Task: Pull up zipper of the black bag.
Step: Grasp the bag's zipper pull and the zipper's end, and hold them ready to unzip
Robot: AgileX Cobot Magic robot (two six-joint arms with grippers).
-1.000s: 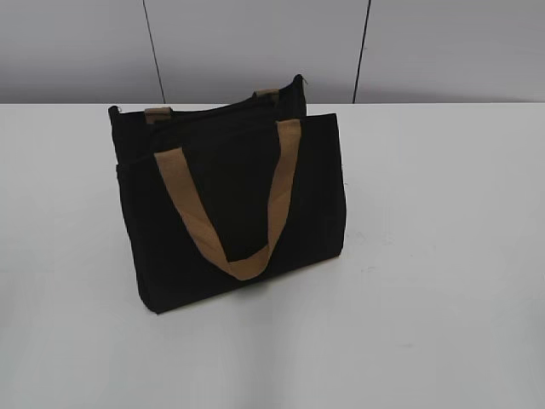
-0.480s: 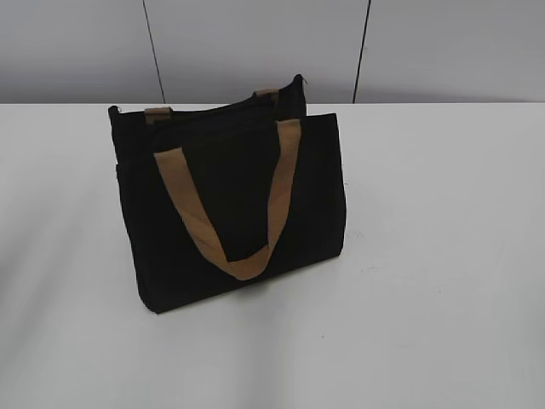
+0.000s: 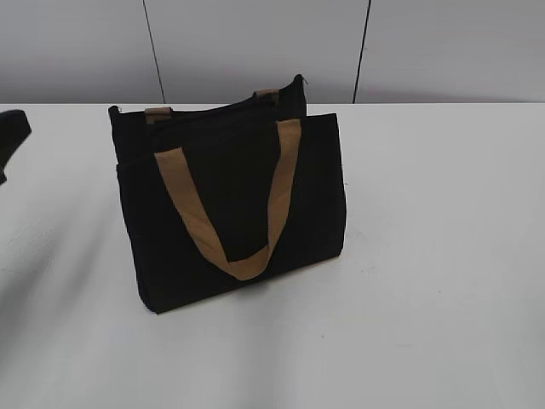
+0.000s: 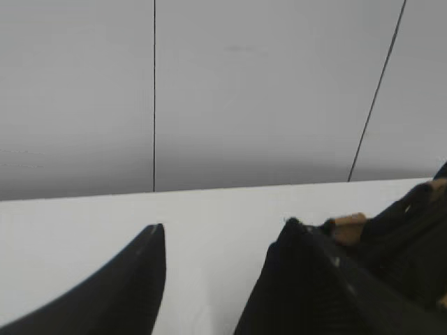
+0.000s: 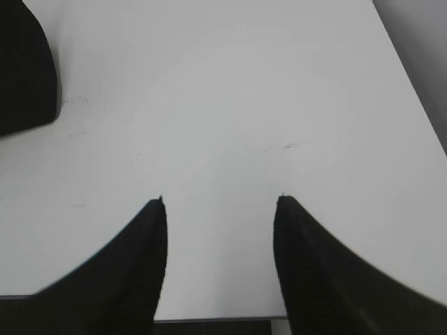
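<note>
On the white bench [image 3: 443,256] the black bag [image 3: 230,204] stands upright, left of centre, one tan handle [image 3: 234,213] drooping down its front; the zipper slider is too small to make out; the left gripper [image 4: 216,234] holds its fingers spread beside the bag's top corner; the right gripper [image 5: 220,202] hangs over bare bench, fingers likewise apart, grasping nothing.

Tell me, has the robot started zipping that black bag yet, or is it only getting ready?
Only getting ready. Nothing looks done: the black bag stands untouched on the white table. In hand: the left tool is showing at the table's left edge, open and empty. The right tool hangs open over bare table. Left: reaching the bag's top edge, gripping the zipper, pulling it.
</note>
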